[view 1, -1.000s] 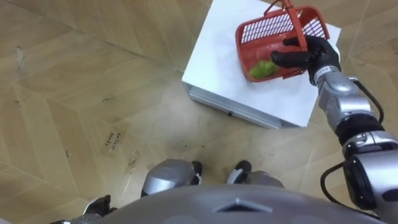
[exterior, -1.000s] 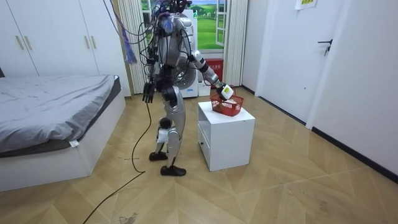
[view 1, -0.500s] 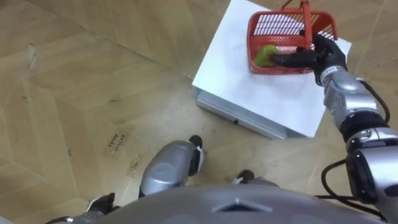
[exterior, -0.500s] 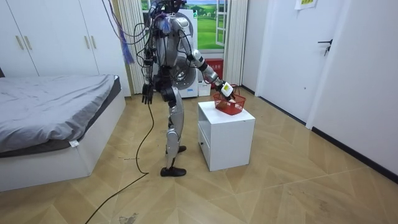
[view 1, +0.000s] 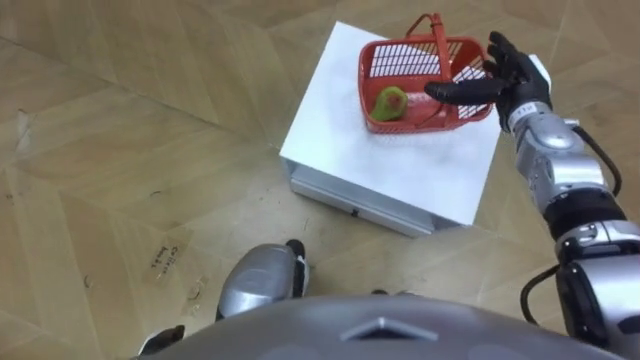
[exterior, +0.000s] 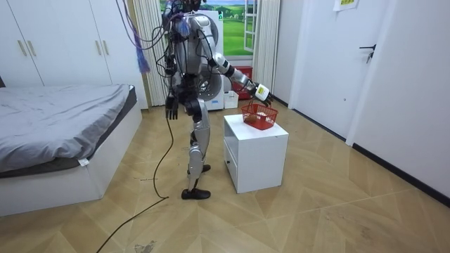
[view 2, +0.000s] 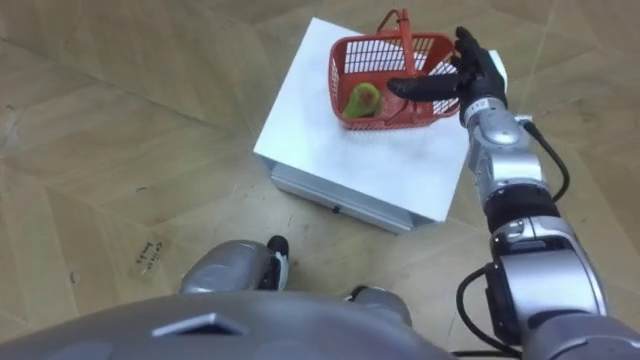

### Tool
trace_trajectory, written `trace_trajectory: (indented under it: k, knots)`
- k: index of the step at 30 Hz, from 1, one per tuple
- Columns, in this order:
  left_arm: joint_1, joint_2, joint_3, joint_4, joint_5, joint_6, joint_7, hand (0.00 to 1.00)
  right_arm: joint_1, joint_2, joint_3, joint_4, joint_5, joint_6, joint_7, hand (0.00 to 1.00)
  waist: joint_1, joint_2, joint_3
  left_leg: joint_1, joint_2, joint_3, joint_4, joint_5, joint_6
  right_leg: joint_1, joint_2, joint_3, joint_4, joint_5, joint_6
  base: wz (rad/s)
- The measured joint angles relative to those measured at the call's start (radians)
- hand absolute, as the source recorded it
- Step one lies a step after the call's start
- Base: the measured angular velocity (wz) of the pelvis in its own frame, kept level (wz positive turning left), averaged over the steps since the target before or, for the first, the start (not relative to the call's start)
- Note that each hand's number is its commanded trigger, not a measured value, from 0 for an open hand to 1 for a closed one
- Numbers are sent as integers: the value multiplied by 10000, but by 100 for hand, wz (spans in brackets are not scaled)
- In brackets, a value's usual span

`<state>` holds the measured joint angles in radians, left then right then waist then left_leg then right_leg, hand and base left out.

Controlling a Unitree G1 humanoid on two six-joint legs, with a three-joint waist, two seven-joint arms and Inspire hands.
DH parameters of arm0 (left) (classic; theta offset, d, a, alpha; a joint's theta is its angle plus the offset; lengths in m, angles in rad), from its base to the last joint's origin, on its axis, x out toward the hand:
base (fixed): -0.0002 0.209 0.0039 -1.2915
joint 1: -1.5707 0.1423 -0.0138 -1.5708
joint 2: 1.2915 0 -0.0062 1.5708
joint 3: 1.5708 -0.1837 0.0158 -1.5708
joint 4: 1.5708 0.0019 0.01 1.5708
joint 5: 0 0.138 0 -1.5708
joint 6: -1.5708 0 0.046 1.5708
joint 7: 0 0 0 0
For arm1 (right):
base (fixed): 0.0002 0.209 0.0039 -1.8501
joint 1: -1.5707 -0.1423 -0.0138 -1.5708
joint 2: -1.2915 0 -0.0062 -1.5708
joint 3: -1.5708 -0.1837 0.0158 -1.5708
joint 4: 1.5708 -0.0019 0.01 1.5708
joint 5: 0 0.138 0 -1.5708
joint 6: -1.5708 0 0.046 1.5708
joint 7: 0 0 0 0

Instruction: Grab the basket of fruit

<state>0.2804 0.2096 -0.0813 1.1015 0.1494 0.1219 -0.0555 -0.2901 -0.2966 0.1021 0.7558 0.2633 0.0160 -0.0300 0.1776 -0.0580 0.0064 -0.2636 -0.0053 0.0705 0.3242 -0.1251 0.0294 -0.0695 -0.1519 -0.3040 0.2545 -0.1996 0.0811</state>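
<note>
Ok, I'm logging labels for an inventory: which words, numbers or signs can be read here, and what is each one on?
No text can be read.
Sign at the room view's top right: print too small to read.
Floor mark: blurred, unreadable.
Basket: no print seen.
Cabinet: no print seen.
</note>
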Motion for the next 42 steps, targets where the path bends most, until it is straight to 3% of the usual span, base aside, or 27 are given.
trace_trajectory:
  k: [7,13,17,24,33,39,42]
  knots:
    - [-28,14,35,-201,200,-12,86,0,654,6,11,-729,29,-20,-8,0,-214,-197,91,468,79,261,-250,-131,-91,295,43,94,-182,7,-5,-11]
    - [-67,-21,39,-202,195,-5,90,0,1225,2,41,-1737,4,-41,-24,0,-385,-136,92,861,287,655,-318,-273,-207,439,194,532,-238,25,-34,-24]
    - [-55,-144,231,-198,218,28,85,0,1892,46,-61,-2337,-427,-79,6,0,-637,-38,11,1250,296,922,-574,-283,-228,599,202,788,-360,41,-61,-19]
    - [-217,-335,993,-212,598,12,383,0,3342,336,-79,-2097,-1207,-150,265,0,-974,1,-33,1763,311,1206,-816,-303,-258,926,201,889,-493,55,-79,-14]
    - [-488,-360,1182,-254,869,6,930,0,4400,556,-185,1416,-2077,-122,272,0,-1409,67,-39,2245,341,1482,-883,-428,-281,1267,212,1136,-532,62,-80,-9]
    - [-502,-380,1185,-215,1188,26,939,0,4864,908,-912,2896,-2239,-146,182,0,-1591,340,-2,2381,456,1554,-905,-497,-353,1382,317,1268,-602,65,-86,-6]
    - [-443,-496,1183,-215,1224,47,858,0,4851,1027,-1201,3298,-2248,-147,211,0,-1710,407,-52,2429,508,1658,-864,-503,-376,1418,382,1374,-689,81,-112,-9]
